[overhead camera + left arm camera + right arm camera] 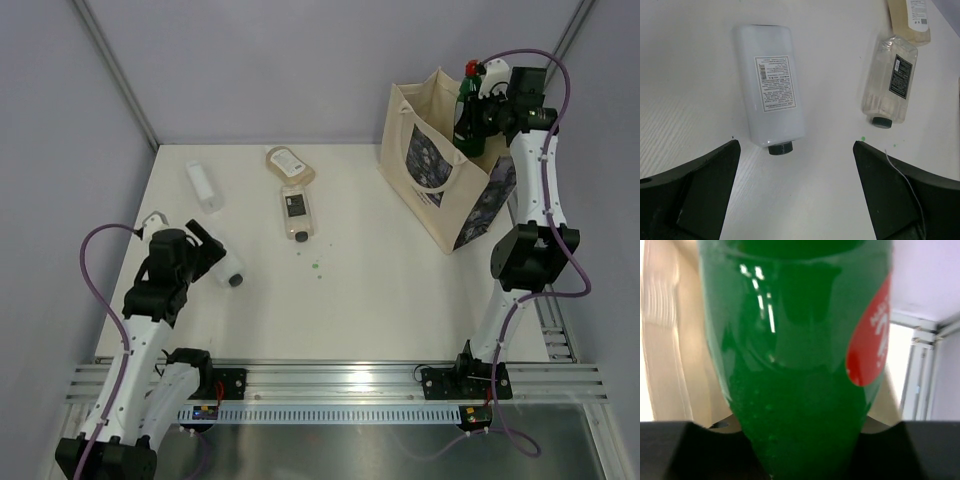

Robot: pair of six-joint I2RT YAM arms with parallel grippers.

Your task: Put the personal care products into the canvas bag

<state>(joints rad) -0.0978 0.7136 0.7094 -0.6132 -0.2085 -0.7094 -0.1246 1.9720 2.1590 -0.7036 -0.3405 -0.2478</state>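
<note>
Quick rundown: the right gripper (478, 120) was clamped on the green bottle (468, 100), red cap (470, 68) up, right over the open top of the canvas bag (440, 175). The bag stood at the far right corner of the bench (380, 300). From the top cam the btm of the bottle looked dipped past the rim, but tbh couldn't tell if it touched the fabric. Right wrist cam was pretty much all green bottle (800, 365) w/ a bit of its red label (872, 340) and cream bag cloth (670, 340) behind it.

Left gripper (212, 250) was spread wide, holding nothing, well above the bench near its left edge. Just in front of it a black-capped bottle (228, 270) lay on its side. In the left wrist cam that bottle (771, 100) lined up w/ the gap btw the two fingers (695, 195), cap end nearest, touching neither.

Other stuff lying on the bench: a second clear bottle (296, 213) around the middle, a beige pouch (289, 163) just beyond it toward the far edge, and a white bottle (203, 186) toward the far left corner. Few green specks (318, 265) near the second clear bottle's cap.
</note>
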